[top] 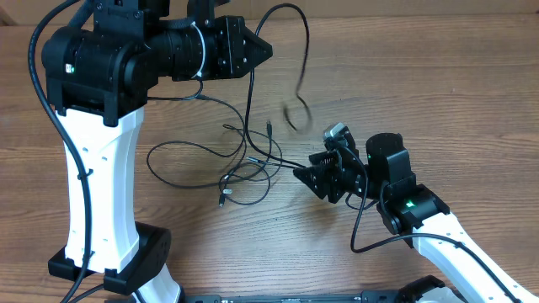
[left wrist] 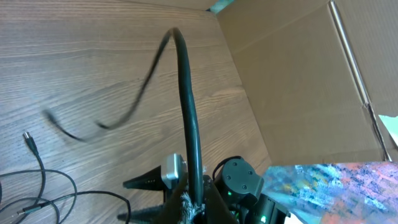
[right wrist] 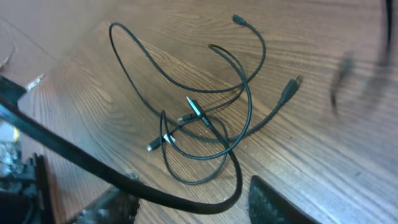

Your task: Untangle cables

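Your light-brown wooden desk (top: pixel 438 76) carries everything, and the left wrist view shows a brown cardboard wall (left wrist: pixel 298 81) standing along its edge. Your left gripper (top: pixel 268 50) is up over the far side of the desk, clamped shut on one thin black cable (left wrist: pixel 186 93). That cable rises from between its fingers, arches over and drops away, its far end blurred. Your right gripper (top: pixel 301 175) sits low, just beside the tangle, with its fingers (right wrist: pixel 273 199) apart. A black strand crosses the gap between them; you cannot tell whether it touches either one. The other thin black cables with silver plug tips (top: pixel 244 168) lie in loose overlapping loops on the desk between the two arms.
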Tool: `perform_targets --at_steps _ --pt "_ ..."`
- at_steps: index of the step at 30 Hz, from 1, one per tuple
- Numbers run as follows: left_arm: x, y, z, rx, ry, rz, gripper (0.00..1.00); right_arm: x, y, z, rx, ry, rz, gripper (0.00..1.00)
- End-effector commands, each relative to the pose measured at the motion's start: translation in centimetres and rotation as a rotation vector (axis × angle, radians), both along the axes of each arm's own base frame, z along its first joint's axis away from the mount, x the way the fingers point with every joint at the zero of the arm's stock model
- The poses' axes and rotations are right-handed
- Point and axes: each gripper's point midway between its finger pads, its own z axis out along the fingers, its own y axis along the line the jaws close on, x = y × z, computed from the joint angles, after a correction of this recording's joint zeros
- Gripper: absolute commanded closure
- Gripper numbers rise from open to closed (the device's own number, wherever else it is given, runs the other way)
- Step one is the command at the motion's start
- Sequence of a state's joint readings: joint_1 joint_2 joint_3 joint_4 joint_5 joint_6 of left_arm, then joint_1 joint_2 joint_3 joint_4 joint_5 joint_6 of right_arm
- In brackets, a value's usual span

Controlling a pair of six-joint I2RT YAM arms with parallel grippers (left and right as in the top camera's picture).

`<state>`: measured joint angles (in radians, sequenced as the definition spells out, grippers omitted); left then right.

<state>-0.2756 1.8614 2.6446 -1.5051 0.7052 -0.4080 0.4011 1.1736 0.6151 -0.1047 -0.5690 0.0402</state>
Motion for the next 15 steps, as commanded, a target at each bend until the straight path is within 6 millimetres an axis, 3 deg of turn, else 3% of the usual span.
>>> perform_targets --at_steps 1,5,8,11,15 --pt "-0.7 -1.0 0.1 -0.005 -0.016 -0.056 0.96 0.3 0.1 0.4 0.008 -0.002 -0.011 0.61" --pt "-1.1 -1.6 0.1 -0.004 -0.017 -0.076 0.96 0.3 0.1 0.4 0.007 -0.003 -0.014 0.73" --pt "-1.5 -2.1 0.1 0.0 -0.024 -0.094 0.96 0.3 0.1 0.4 0.017 0.015 -0.025 0.76" --pt "-1.5 -2.3 0.0 0.009 -0.026 -0.091 0.96 0.3 0.1 0.4 0.019 0.019 -0.023 0.9" --pt "-1.4 -2.2 -0.1 0.016 -0.028 -0.084 0.96 0.2 0.1 0.4 0.019 0.02 -0.022 0.93"
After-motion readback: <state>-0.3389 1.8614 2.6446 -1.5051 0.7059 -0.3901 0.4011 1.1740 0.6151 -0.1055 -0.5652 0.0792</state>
